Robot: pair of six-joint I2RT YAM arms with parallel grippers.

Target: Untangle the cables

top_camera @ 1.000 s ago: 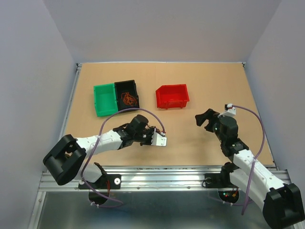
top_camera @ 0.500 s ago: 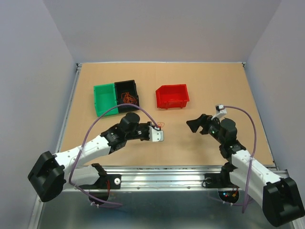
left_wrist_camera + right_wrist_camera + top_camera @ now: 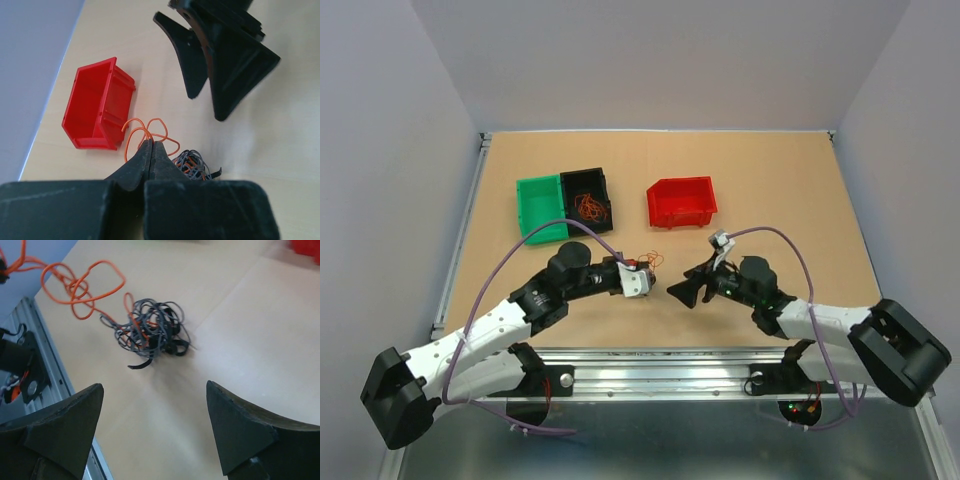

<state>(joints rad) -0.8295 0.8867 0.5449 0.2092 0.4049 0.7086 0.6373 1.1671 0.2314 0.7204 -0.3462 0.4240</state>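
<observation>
A fist-sized knot of dark grey and black cables (image 3: 150, 332) with orange strands in it hangs in the air from my left gripper. It also shows in the left wrist view (image 3: 192, 165). A loose orange cable (image 3: 75, 285) runs from the knot up to my left gripper (image 3: 151, 145), which is shut on that strand (image 3: 150, 131). In the top view the left gripper (image 3: 648, 270) is at mid-table with the cables (image 3: 650, 258) at its tip. My right gripper (image 3: 155, 405) is open and empty, pointing at the knot from a short distance; it also shows in the top view (image 3: 682, 290).
A red bin (image 3: 680, 202) stands behind the grippers. A green bin (image 3: 542, 208) and a black bin (image 3: 602, 190) holding more orange and dark cables (image 3: 588, 205) stand at the back left. The table's metal front rail (image 3: 650, 365) is close behind the arms.
The left gripper has moved up with the cables. The right gripper has swung left and down towards the knot, now facing the left gripper.
</observation>
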